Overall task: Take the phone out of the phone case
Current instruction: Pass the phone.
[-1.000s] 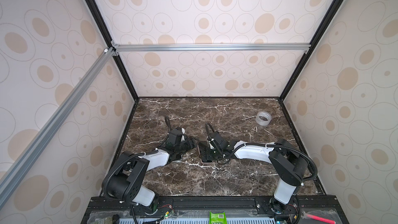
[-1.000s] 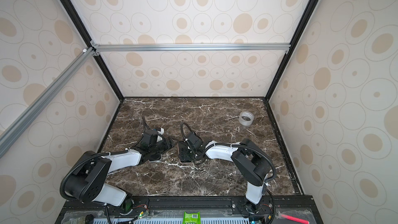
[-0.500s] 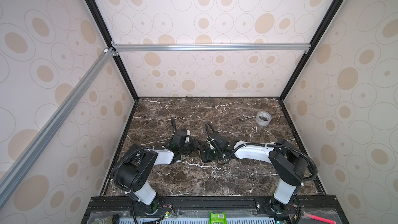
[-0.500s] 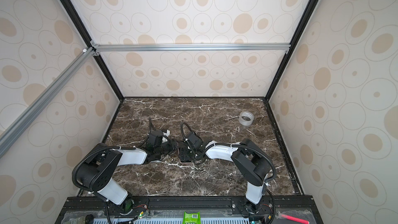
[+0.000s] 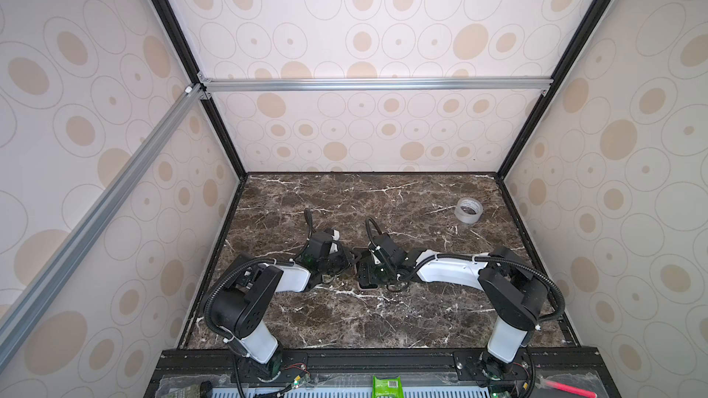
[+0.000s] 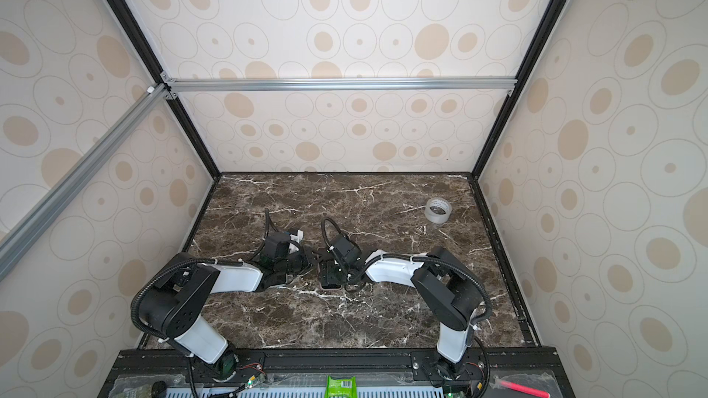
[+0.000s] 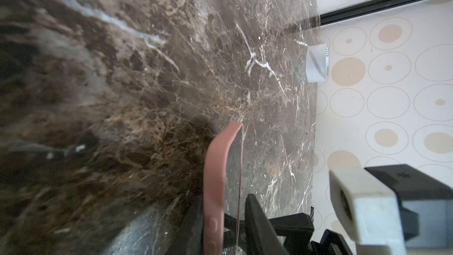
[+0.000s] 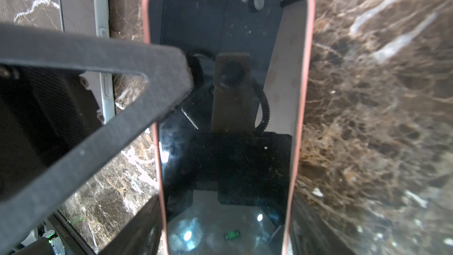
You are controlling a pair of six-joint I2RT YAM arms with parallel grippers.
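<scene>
Evidently the phone [image 8: 225,118] would be stiff, glass-slick and breakable, its salmon-pink phone case [image 8: 304,69] soft and grippy; peeling the rim at a corner looked best. It lay screen-up on the marble table [image 5: 383,319] between the grippers. The right gripper [image 5: 367,275] seemed clamped across the case's long sides. The left gripper [image 5: 342,262] had one finger [image 8: 159,82] over the screen's edge; whether it pinched could not be told. Print on the tape roll [image 5: 468,210] was unreadable.
</scene>
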